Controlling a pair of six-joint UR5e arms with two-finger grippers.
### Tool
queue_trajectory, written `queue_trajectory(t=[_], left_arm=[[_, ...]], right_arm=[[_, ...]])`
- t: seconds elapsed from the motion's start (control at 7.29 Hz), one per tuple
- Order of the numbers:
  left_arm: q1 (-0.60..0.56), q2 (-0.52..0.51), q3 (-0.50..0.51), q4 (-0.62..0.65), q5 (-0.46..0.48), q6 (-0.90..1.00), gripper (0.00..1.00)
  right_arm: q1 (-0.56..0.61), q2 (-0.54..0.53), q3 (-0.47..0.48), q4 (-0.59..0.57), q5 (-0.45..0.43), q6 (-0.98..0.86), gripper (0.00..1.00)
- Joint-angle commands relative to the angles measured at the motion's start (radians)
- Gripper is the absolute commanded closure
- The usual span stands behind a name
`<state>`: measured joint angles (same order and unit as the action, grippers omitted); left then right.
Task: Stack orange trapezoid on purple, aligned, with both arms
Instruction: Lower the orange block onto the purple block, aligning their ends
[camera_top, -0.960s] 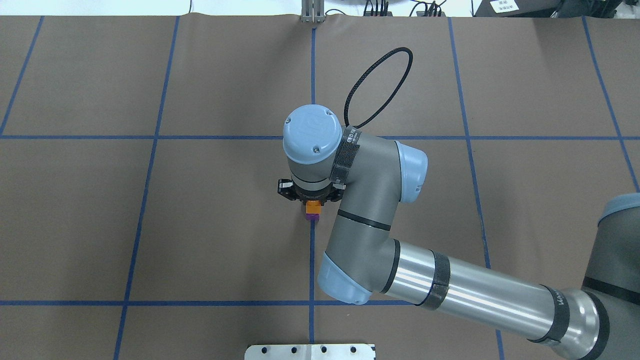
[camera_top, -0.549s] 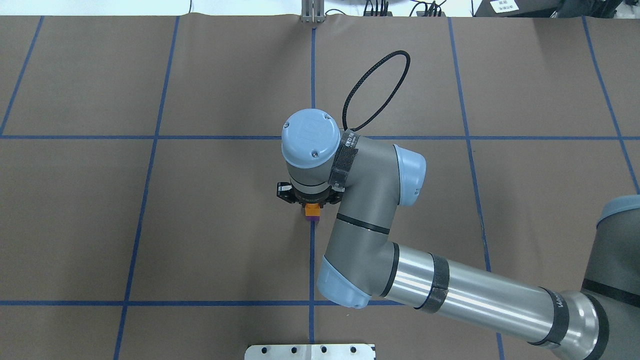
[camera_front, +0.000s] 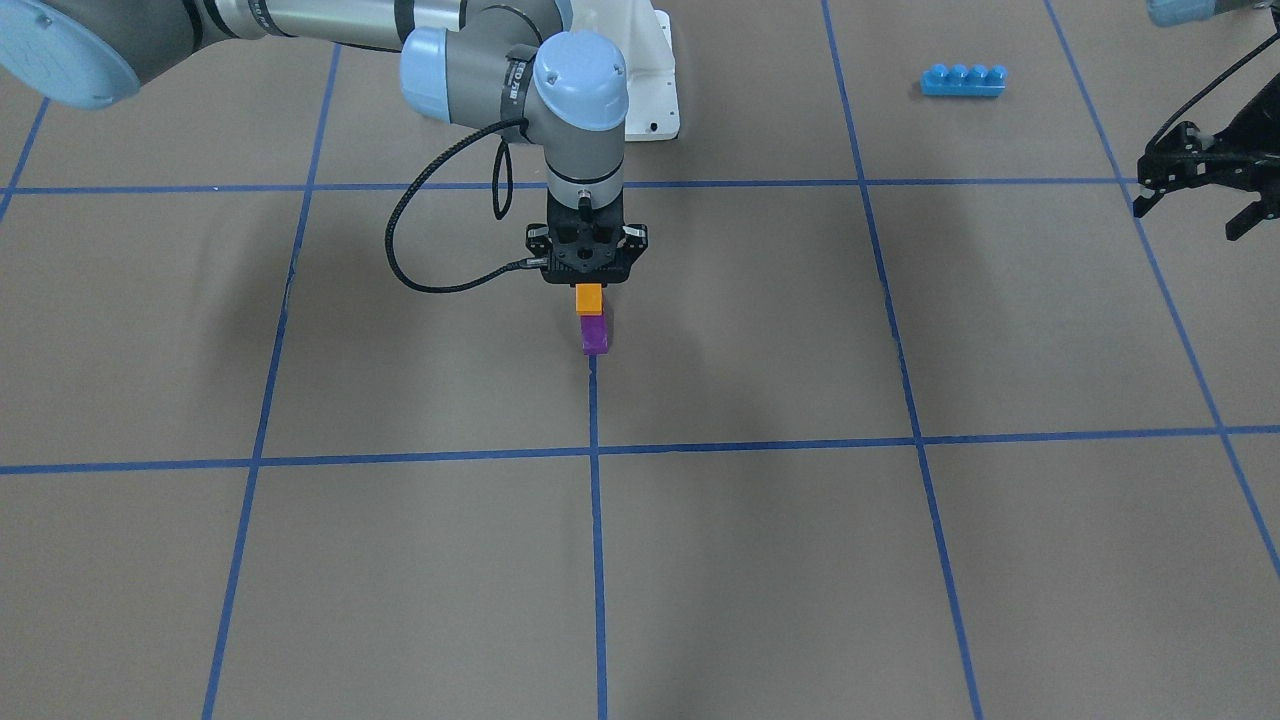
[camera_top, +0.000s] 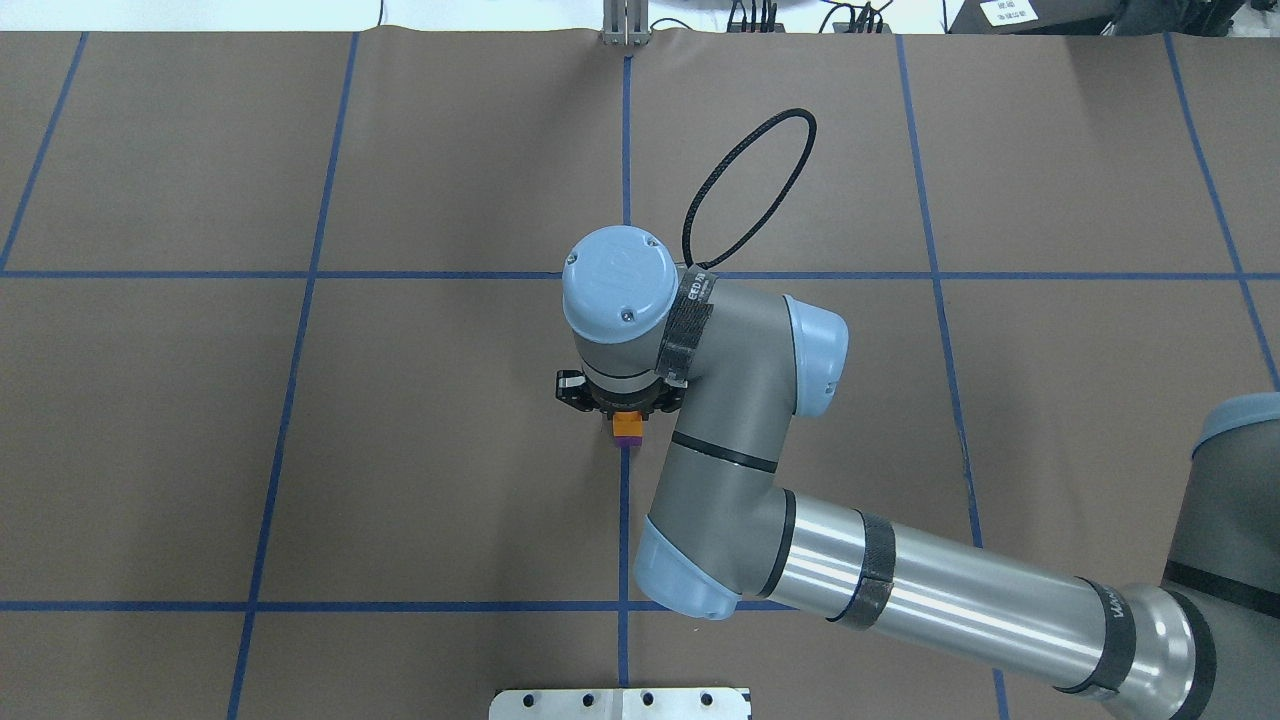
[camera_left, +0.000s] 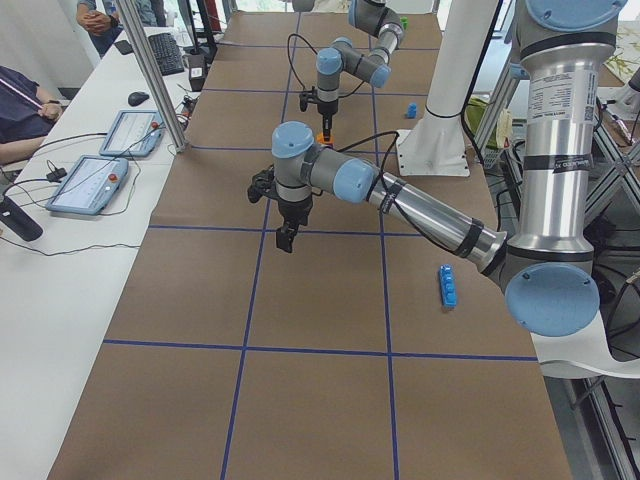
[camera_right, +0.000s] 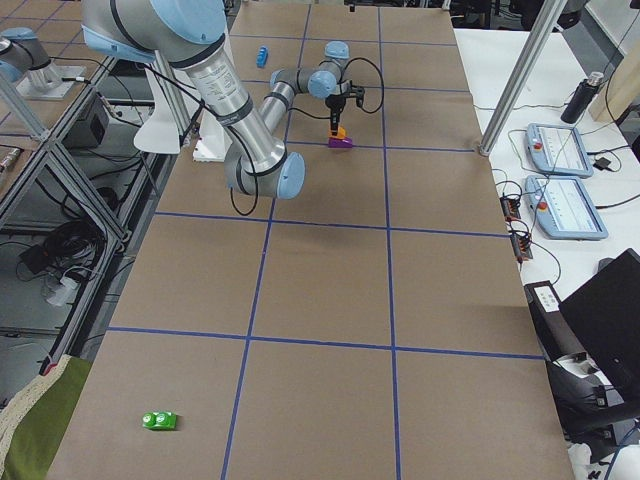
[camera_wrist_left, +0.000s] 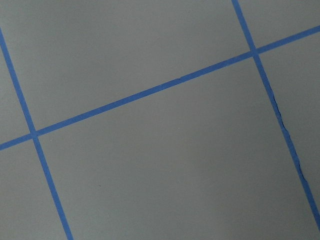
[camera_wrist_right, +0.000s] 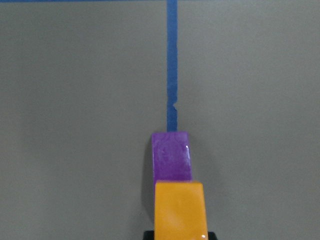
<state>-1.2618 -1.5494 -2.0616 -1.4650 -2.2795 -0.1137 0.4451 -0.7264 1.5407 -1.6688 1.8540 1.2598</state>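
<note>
The right gripper (camera_front: 589, 287) clamps the small glossy orange plastic trapezoid (camera_front: 589, 299) directly above the dark-purple plastic block (camera_front: 594, 335); well apart from that block, the left gripper (camera_front: 1197, 207) hangs spread wide.

Brown table (camera_front: 750, 560), purple block (camera_front: 594, 335), blue brick (camera_front: 963, 80)

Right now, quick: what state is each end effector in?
Left end effector: open, holding nothing.
Right end effector: closed on the orange trapezoid, directly above the purple block.
</note>
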Motion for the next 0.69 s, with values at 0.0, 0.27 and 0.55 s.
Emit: queue_trajectory(t=[0.0,0.27,0.55], left_arm=[[0.001,-0.001,0.001,0.000,0.000,0.000,0.00],[0.001,-0.001,0.001,0.000,0.000,0.000,0.00],[-0.001,-0.001,0.001,0.000,0.000,0.000,0.00]], right_arm=[[-0.008,-0.001,-0.004,0.001,-0.012,-0.016,1.00],[-0.016,-0.002,-0.004,0.001,-0.029,-0.039,1.00],[-0.019,-0.002,-0.004,0.001,-0.029,-0.042,1.00]])
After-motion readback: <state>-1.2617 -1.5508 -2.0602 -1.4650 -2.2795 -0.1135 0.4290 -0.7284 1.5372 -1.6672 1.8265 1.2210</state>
